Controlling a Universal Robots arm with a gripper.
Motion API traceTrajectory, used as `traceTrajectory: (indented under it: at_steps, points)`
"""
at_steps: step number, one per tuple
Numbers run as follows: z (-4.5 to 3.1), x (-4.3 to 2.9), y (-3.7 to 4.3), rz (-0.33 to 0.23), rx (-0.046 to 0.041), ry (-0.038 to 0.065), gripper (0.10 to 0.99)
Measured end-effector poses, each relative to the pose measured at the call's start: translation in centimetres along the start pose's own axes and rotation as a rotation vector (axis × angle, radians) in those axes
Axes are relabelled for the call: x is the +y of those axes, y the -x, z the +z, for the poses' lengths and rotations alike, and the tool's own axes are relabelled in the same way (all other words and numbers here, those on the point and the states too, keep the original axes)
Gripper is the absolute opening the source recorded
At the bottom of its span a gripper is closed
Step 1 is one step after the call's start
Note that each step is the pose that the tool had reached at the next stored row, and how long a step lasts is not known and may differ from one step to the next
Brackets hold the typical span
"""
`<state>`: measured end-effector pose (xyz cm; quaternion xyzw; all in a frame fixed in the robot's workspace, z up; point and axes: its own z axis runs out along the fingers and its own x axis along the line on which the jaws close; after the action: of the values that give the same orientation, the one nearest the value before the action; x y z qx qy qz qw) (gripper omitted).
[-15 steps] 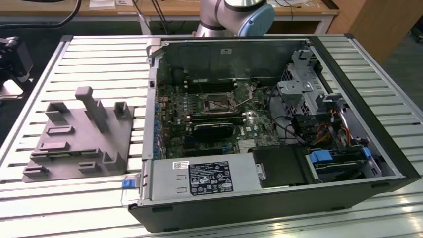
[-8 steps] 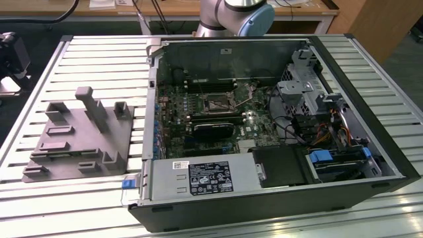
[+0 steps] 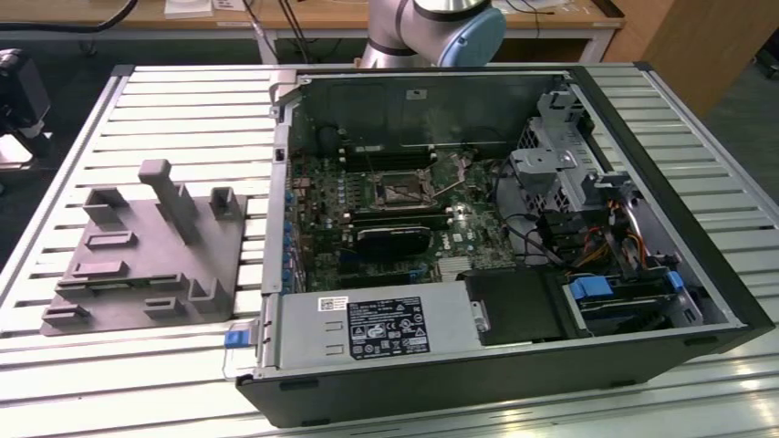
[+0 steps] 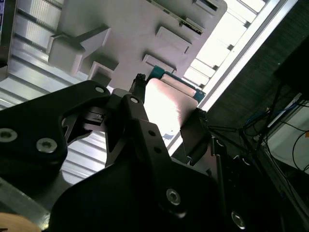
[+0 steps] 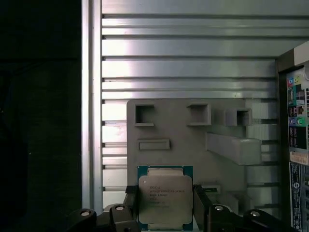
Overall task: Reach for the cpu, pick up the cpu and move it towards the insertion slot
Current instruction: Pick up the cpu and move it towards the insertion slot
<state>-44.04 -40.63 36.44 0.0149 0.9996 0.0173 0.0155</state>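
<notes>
- The pincer (image 5: 165,207) is clamped on the cpu (image 5: 165,195), with a finger on each of two opposite edges, above the grey fixture (image 5: 193,140) on the slatted counter (image 5: 183,67).
- The open computer case (image 3: 487,383) holds the insertion slot (image 3: 399,190) on its motherboard.

The arm (image 3: 432,27) is bending at a blue-capped joint, while the tool (image 5: 165,209) is clamping a chip (image 5: 165,193) between its black fingers (image 5: 200,203).

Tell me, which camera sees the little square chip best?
The first wrist view: the cpu faces the camera squarely, held in the gripper. In the second wrist view it is tilted, glare-washed, partly behind the gripper.
</notes>
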Motion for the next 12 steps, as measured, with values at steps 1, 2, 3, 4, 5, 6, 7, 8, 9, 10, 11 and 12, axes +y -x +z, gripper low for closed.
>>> traceTrajectory:
  at_steps: [1,2,3,4,5,6,7,8,9,10,11,12]
  points:
    - [-0.15,0.01,0.00,0.000,-0.0002,0.000,0.541]
    - [-0.32,0.01,0.01,0.000,-0.0004,0.000,0.541]
    - [-0.50,0.02,0.01,0.000,-0.0006,0.000,0.541]
    - [-0.70,0.03,0.02,0.000,-0.0006,0.000,0.541]
    - [-0.90,0.03,0.02,0.000,-0.0007,0.000,0.541]
    - [-1.11,0.04,0.03,0.000,-0.0008,0.000,0.541]
    - [-1.32,0.05,0.04,0.000,-0.0010,0.000,0.541]
    - [-1.52,0.05,0.04,0.000,-0.0012,0.000,0.541]
    - [-1.74,0.06,0.05,0.000,-0.0012,0.000,0.541]
    - [-1.95,0.07,0.06,0.000,-0.0014,0.000,0.541]
    - [-2.17,0.08,0.06,0.000,-0.0014,0.000,0.541]
    - [-2.39,0.08,0.07,0.000,-0.0015,0.000,0.541]
